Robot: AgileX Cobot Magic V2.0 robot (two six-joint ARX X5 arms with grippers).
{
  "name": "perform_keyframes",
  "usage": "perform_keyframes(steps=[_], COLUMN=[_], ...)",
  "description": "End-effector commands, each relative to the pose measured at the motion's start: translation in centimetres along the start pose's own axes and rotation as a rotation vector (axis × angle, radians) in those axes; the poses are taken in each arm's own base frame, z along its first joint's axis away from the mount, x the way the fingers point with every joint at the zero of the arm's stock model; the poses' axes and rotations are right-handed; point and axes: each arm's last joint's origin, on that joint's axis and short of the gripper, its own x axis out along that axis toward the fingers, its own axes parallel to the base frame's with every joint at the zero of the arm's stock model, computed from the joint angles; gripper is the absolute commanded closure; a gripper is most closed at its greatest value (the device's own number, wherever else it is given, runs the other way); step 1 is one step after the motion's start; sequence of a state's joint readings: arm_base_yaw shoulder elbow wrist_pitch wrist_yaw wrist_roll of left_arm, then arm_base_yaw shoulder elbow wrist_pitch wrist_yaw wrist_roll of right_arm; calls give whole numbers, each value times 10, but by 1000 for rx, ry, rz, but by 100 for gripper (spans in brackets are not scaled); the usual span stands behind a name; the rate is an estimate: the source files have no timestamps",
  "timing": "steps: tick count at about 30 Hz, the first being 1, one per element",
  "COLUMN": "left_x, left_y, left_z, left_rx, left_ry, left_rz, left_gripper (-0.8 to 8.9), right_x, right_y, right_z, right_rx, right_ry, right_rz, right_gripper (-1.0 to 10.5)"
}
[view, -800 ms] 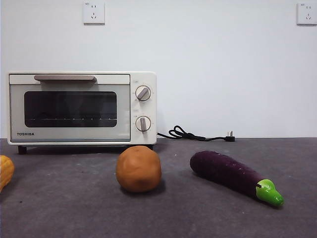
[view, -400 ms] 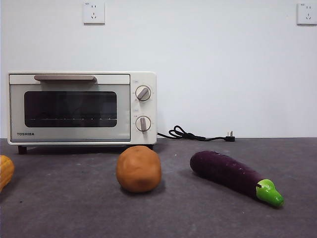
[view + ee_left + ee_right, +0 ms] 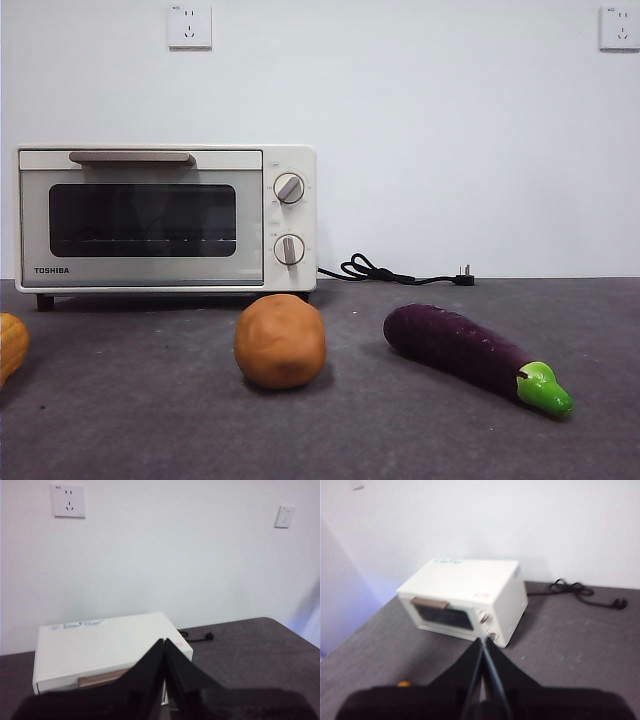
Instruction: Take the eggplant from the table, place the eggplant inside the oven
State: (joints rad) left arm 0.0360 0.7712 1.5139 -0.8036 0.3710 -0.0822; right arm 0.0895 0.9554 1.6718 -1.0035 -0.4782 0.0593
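On table (image 3: 150,420), eggplant (image 3: 460,347) lies unobstructed.

Both grippers (image 3: 165,647) (image 3: 483,647) aloft (jaws closed)

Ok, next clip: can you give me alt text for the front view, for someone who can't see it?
A dark purple eggplant with a green stem cap lies on a dark grey table, right of an orange-brown ball. Behind them at left stands a cream oven, door closed, its black power cord lying unplugged on the table. No gripper is in view.
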Motion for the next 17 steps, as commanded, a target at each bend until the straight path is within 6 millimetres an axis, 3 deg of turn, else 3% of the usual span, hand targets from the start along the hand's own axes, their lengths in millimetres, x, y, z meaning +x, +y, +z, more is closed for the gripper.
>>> perform_keyframes(steps=[1, 17], left_x=[2, 13], left_y=[0, 4], left_z=[-1, -5], left_rx=[10, 4], left_ry=[18, 76], left_rz=[-6, -54], left_gripper=[819, 819], right_x=[6, 18], right_y=[0, 4], right_z=[-2, -6], right_rx=[-6, -24], right_ry=[46, 125], right_rz=[28, 103], right_gripper=[955, 946])
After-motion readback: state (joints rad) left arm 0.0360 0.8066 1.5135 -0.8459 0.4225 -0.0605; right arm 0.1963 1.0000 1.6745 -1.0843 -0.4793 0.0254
